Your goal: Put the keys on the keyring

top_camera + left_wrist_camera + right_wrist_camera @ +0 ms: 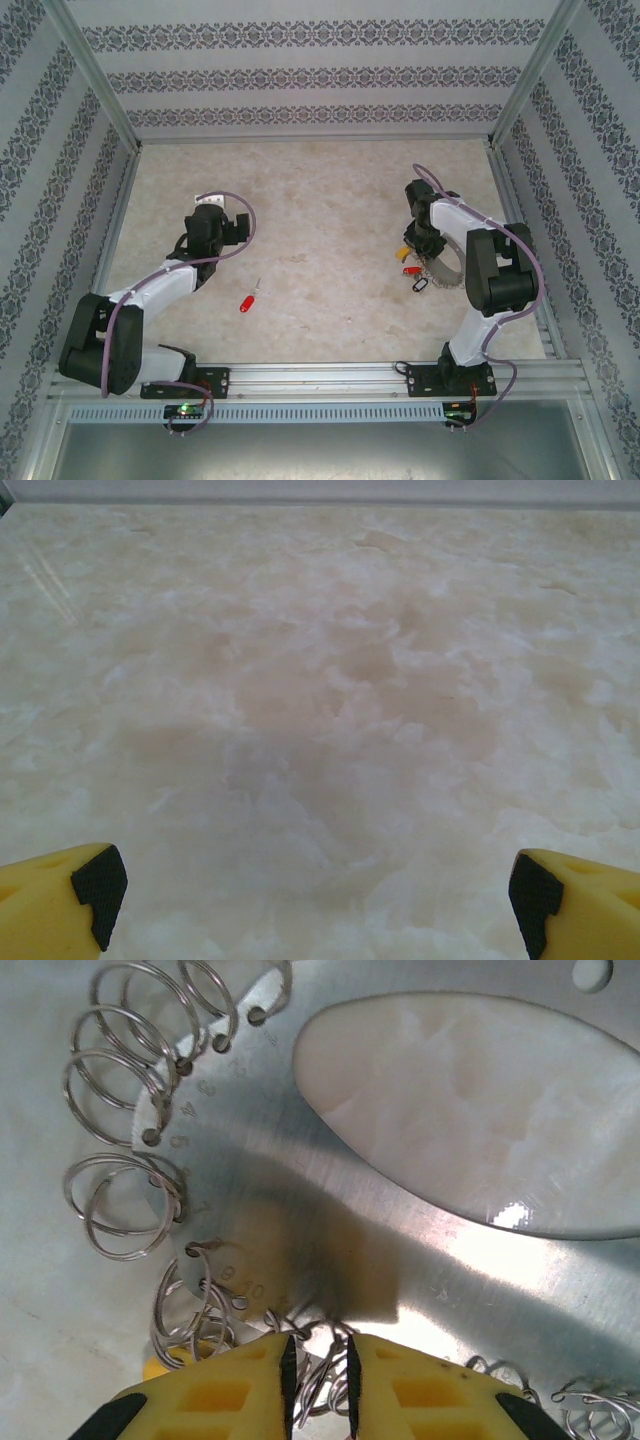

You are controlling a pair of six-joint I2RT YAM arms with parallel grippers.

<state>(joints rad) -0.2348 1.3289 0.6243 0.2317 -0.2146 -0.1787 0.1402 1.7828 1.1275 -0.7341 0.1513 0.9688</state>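
One red key (248,298) lies alone on the table (330,200), nearest the bases, between the two arms. Farther in, the right gripper (318,1360) pinches one wire loop of the keyring (330,1190) — a silvery plate edged with coiled loops — with one yellow key (403,254) and a second red key (410,268) just beside. Farthest, the left gripper (320,895) hangs over bare table, jaws spread wide.

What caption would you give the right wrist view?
The right gripper straddles a wire ring on the numbered metal keyring.
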